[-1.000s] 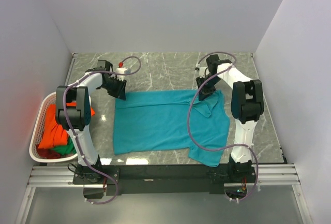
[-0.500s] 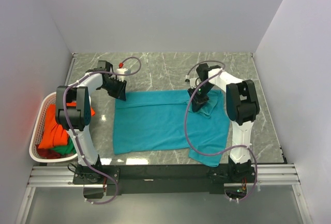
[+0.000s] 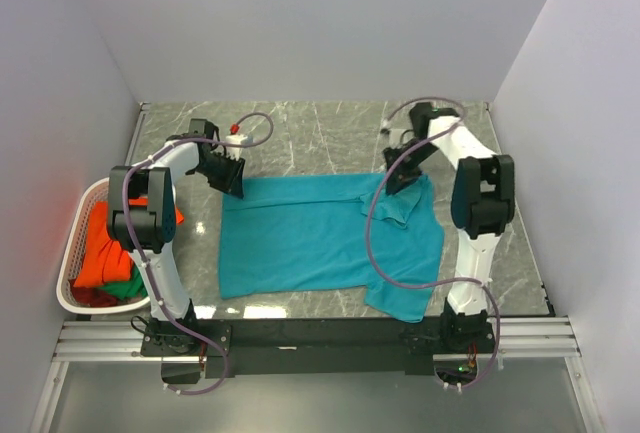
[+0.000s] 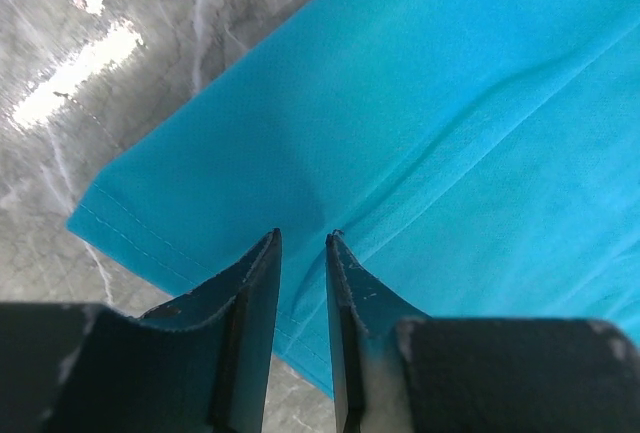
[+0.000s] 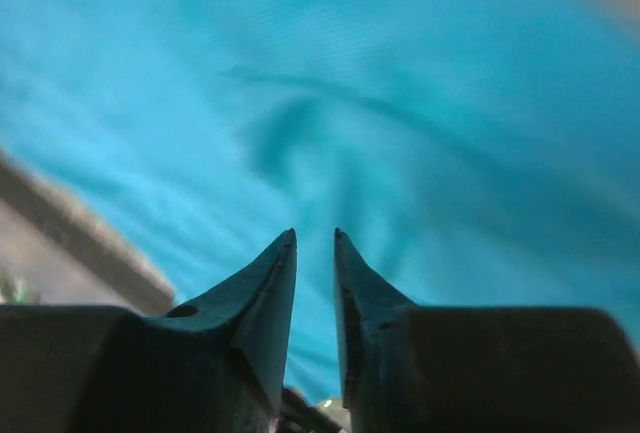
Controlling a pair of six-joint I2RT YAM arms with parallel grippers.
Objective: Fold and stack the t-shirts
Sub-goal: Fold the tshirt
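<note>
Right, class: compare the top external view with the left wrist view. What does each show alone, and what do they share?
Only the top view shows the laundry basket holding an orange t-shirt and a green t-shirt, plus the right arm. Only the left wrist view shows the hem stitching and the narrow gap between the left jaws. Both show the teal t-shirt on the marble table.

One t-shirt [image 3: 320,238] spread flat mid surface [image 3: 320,133]. Over its far left corner, the left end effector [image 3: 233,181]; over its far right part, the right end effector [image 3: 398,181]. At near left, a basket [image 3: 72,253] with other t-shirts [image 3: 105,253] piled inside.
</note>
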